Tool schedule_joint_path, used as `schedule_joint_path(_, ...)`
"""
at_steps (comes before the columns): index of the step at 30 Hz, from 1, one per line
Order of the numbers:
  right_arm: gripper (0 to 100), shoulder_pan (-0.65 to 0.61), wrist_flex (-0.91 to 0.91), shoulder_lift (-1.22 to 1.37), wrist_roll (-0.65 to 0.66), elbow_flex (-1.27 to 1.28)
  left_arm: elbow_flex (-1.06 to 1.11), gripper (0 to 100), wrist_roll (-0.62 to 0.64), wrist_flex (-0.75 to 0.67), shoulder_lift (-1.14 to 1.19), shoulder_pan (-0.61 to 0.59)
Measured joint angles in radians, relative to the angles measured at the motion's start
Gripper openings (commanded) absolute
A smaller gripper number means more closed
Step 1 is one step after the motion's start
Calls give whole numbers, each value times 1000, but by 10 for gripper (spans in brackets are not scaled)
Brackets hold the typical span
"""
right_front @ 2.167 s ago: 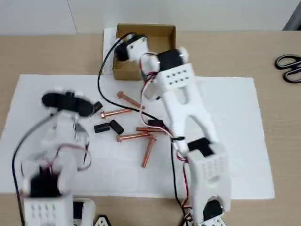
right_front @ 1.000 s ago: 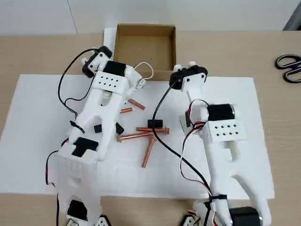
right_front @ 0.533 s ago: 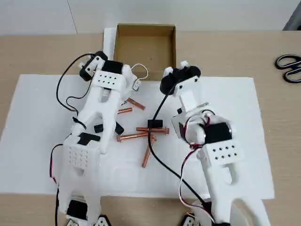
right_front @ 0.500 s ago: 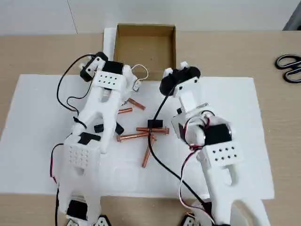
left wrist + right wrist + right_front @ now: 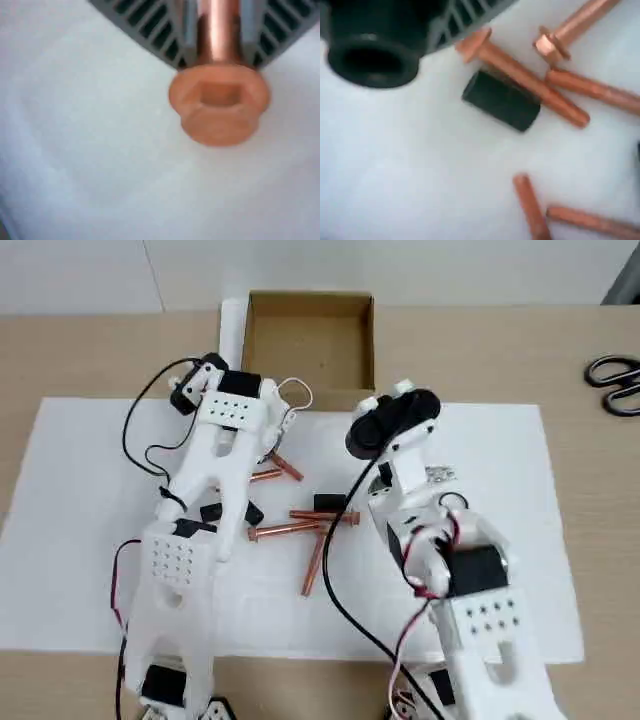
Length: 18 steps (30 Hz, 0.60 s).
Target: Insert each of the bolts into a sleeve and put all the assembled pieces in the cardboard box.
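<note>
My left gripper (image 5: pixel 218 35) is shut on a copper bolt (image 5: pixel 218 107), whose hex-socket head points at the camera. From above, that bolt (image 5: pixel 285 467) slants just below the left gripper (image 5: pixel 272 452), near the cardboard box (image 5: pixel 310 350). My right gripper (image 5: pixel 375 55) is shut on a black sleeve (image 5: pixel 370 62), whose bore is open. It hangs over a loose sleeve (image 5: pixel 501 102) and loose bolts (image 5: pixel 520 80). In the high view several bolts (image 5: pixel 285 530) and sleeves (image 5: pixel 330 503) lie between the arms.
A white paper sheet (image 5: pixel 90 470) covers the wooden table. Scissors (image 5: pixel 615 380) lie at the far right edge. Black cables (image 5: pixel 340 540) trail across the bolt pile. Two more sleeves (image 5: pixel 210 512) lie beside the left arm.
About two seconds ago the right arm was over the box and the left arm was drawn back. The left arm has since reached in to the bolts. The right wrist has drawn back towards the pile.
</note>
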Motion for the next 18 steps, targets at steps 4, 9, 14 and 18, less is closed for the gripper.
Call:
schedule_joint_path(4,4,-63,-132,-138,0,144,-71,6,-3,75,8,0)
schedule_joint_path(9,4,-132,-371,-338,0,377,-265,6,-150,210,8,0)
schedule_joint_path(14,4,-141,-585,-437,2,555,-408,6,-414,247,8,-37)
schedule_joint_path(18,3,-141,-621,-450,2,585,-502,6,-499,247,-31,-86)
